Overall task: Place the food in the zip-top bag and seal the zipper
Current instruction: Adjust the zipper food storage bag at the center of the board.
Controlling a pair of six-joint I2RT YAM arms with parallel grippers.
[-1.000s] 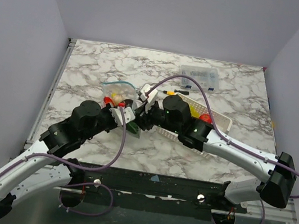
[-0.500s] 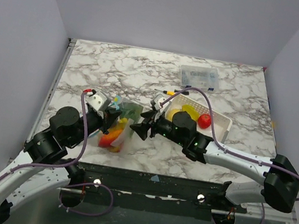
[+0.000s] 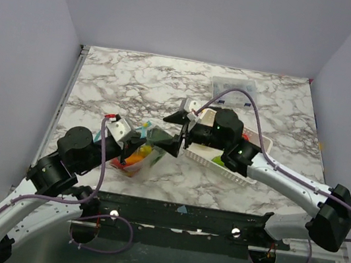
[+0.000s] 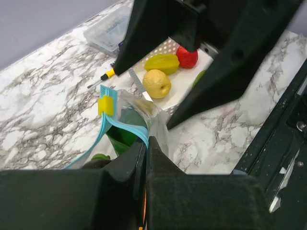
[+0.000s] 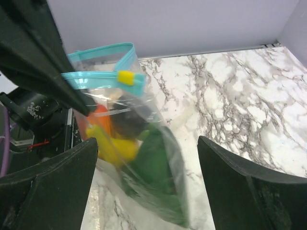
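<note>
Zip-top bag left of basket

**A robotics lab test cell with a staged tabletop**

A white-and-black left arm and right arm are bolted to a metal frame at the near edge of a marble-patterned tabletop. Plain pale-grey walls box it in on three sides. Purple cables loop loosely along the arms. The table holds only props: plastic toy fruit in a white slotted basket and in a zip-top bag, a clear lidded box and a small screwdriver.
</note>
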